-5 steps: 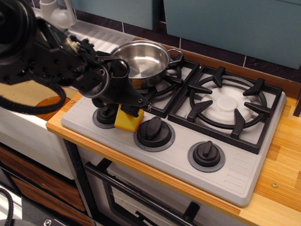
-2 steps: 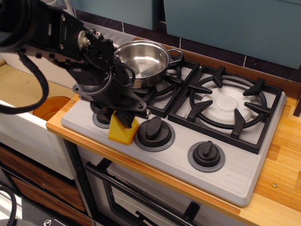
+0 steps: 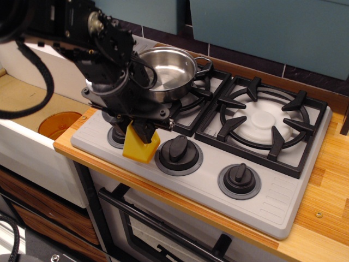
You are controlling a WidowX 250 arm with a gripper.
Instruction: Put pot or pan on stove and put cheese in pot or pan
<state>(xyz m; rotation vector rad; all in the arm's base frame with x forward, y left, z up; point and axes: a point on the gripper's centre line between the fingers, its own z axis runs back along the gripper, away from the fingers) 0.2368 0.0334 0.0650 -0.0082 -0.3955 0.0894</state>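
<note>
a: one view only, so start there. what is different around the grey two-burner toy cooktop with black grates (image 3: 283,203)?

b: the black robot gripper (image 3: 143,132) now sits more upright over the cooktop's front left corner than a second ago, when the arm leaned in from the left. the yellow plastic cheese wedge (image 3: 140,147) has moved with it, a little toward the front edge, and has rolled so a flat face looks at us.

a: is it gripped?

b: the jaws are closed down on the wedge's top edge, with the wedge hanging below them. whether its bottom clears the cooktop surface i cannot tell; it looks barely off or just touching, beside the left black round knob (image 3: 116,133).

a: and the pot?

b: the shallow shiny stainless-steel pot with loop side handles (image 3: 170,72) stands on the cooktop's back left grate, same as before, empty inside. so i judge the first half done and the cheese now secured for a lift up and back over the rim.

a: anything else near?

b: an orange round cup (image 3: 59,124) lies off the cooktop's left side, in the lower recess.

a: any brand, label, writing?

b: none readable. the knobs, the cooktop and the arm show no legible text.
</note>
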